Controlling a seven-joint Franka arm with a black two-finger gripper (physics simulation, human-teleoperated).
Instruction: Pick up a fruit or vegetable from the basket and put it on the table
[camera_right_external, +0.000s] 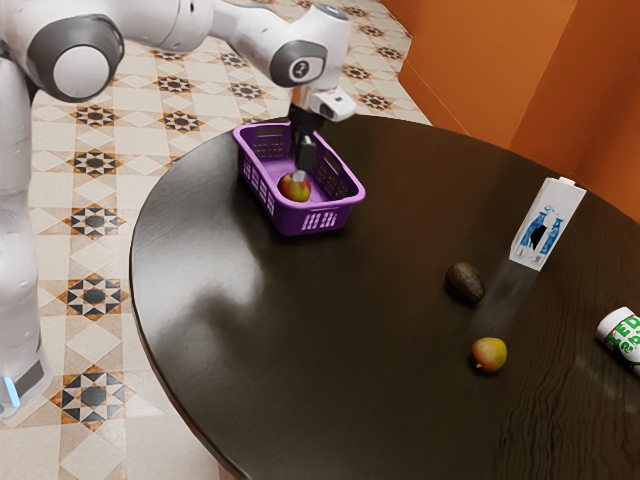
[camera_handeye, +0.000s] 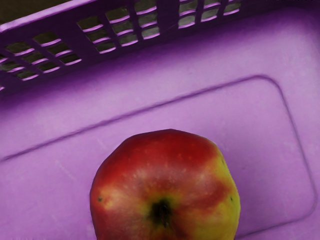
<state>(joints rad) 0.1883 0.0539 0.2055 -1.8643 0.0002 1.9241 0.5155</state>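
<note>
My gripper (camera_right_external: 300, 176) reaches down into the purple basket (camera_right_external: 332, 218), its tip at the top of a red and yellow apple (camera_right_external: 294, 189). From this side I cannot make out whether it holds the apple. In the wrist view the apple (camera_handeye: 165, 185) is large and close under my hand, stem hollow facing up, with the basket's pale purple floor (camera_handeye: 145, 117) around it.
On the table (camera_right_external: 330, 350), a dark avocado (camera_right_external: 464, 283) and a yellow-red mango-like fruit (camera_right_external: 489, 354) lie toward the exterior view's right. Beyond them are a white carton (camera_right_external: 545, 225) and a white-green container (camera_right_external: 624, 338). The basket's slotted wall (camera_handeye: 167, 30) rises beside the apple.
</note>
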